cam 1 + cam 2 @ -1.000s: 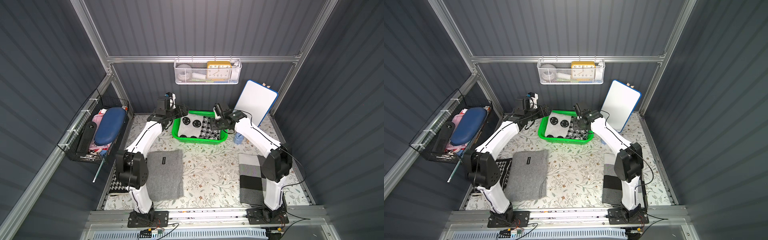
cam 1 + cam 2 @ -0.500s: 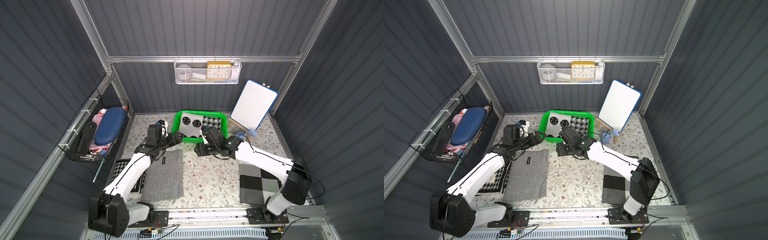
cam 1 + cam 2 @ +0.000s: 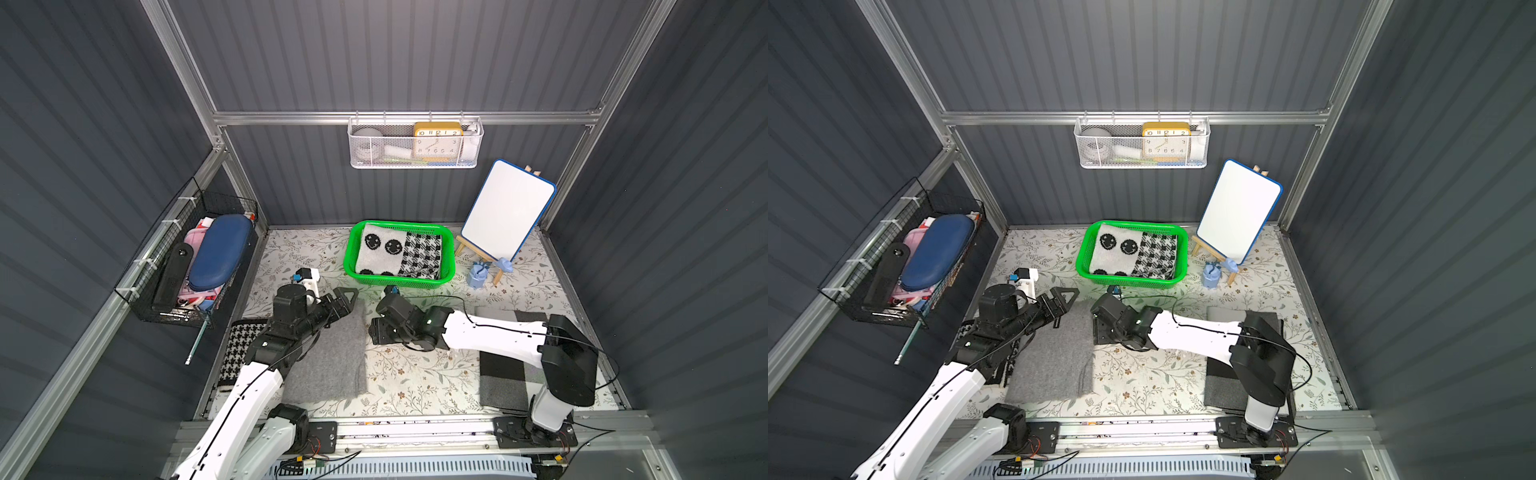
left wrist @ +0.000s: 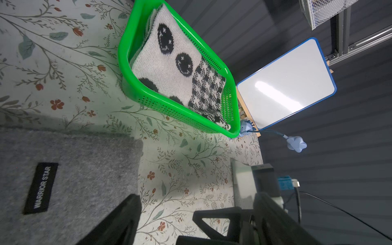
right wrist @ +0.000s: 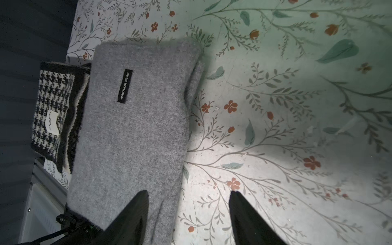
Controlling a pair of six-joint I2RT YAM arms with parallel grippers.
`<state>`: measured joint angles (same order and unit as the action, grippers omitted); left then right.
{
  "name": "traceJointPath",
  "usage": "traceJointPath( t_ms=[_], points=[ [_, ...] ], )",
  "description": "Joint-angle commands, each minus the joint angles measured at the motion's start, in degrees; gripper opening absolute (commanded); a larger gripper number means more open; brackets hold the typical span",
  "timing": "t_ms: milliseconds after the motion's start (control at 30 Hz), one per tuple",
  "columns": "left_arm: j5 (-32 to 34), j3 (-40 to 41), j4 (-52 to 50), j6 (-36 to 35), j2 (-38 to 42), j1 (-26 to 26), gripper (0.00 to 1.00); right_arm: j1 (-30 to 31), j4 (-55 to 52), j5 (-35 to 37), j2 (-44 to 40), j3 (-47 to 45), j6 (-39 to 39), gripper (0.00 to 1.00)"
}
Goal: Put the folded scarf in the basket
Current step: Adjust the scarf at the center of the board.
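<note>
— On the floral table (image 3: 419, 374), what is seen?
— Both pincers are spread wide, empty: right gripper (image 5: 188, 194) at the three-o'clock edge of the grey folded scarf (image 5: 135, 131), left gripper (image 3: 343, 303) at its twelve. The basket (image 3: 399, 282) is set farther at twelve, a patterned scarf (image 3: 380, 253) inside.

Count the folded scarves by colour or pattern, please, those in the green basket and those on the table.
White with black smileys: 1, the smiley scarf in the green basket.
Black-and-white checks: 1, the houndstooth scarf on the table.
Plain grey: 1, the grey scarf.
Grey-and-black blocks: 1, the blocked scarf.
Total: 4.
</note>
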<state>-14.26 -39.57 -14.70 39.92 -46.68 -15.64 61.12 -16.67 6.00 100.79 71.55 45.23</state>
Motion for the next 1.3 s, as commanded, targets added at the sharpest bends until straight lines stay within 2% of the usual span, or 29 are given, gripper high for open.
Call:
traceJointPath(
  t_ms=[0,233,567,933,1100,1167,1233,1267],
  points=[
    [1.91,1.31,-1.69,2.54,3.75,0.35,0.88,0.92,2.42,1.73,2.07,1.11,2.14,0.66],
    [2.04,4.66,-1.73,4.21,6.83,0.35,0.88,1.01,4.90,2.40,6.44,2.52,5.11,0.68],
    [4.90,4.67,-2.69,5.54,9.86,0.35,0.89,0.98,9.55,0.83,12.89,5.90,7.36,0.70],
    [5.30,5.03,-4.02,6.31,11.34,0.36,0.89,-2.37,9.68,-1.76,21.16,12.23,8.04,0.67],
    [5.21,5.69,-3.77,6.31,10.58,0.38,0.89,-2.58,11.20,-1.75,21.99,12.33,7.17,0.41],
    [4.76,6.12,-3.38,6.31,10.04,0.35,0.89,-2.72,12.12,-1.41,21.76,11.81,6.74,0.24],
    [4.17,6.19,-2.85,5.70,9.47,0.37,0.89,-2.77,12.27,-0.85,21.09,11.24,5.89,0.01],
    [3.76,6.20,-2.62,5.60,9.26,0.35,0.89,-2.87,12.07,-0.30,20.51,10.84,5.67,0.00]
  ],
)
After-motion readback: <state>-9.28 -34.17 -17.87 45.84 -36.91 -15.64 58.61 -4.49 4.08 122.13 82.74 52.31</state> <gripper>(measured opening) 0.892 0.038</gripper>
